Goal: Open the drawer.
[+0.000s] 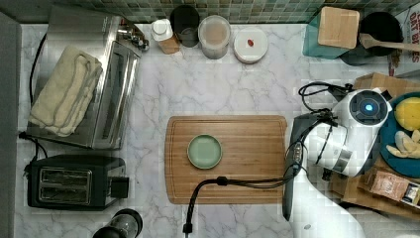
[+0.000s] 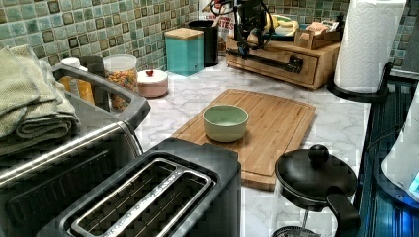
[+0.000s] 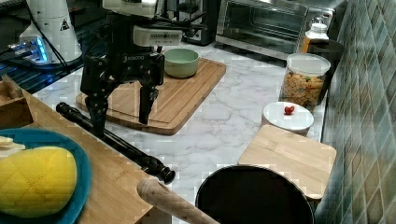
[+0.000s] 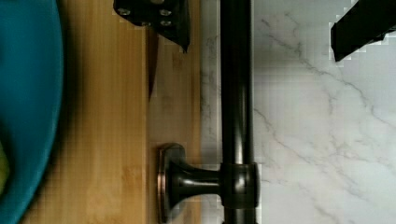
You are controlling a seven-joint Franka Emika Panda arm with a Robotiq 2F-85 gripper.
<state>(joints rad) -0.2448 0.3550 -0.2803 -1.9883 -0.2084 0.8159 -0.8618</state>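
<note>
Gripper (image 3: 122, 112) poised over the drawer handle (image 3: 116, 142), fingers spread apart.

At the left of the right view, its two fingers straddled the black bar; the drawer (image 2: 276, 63) sat in the upper right of the left view, behind the cutting board (image 2: 257, 123).

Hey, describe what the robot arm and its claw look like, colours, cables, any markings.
The arm has glossy white rounded shells with a round cap showing a blue light on one joint. Loose black cables loop around the wrist and trail across the counter. The claw is black and boxy, with white lettering on its body and two slim black fingers. A white block sits just above it.
</note>
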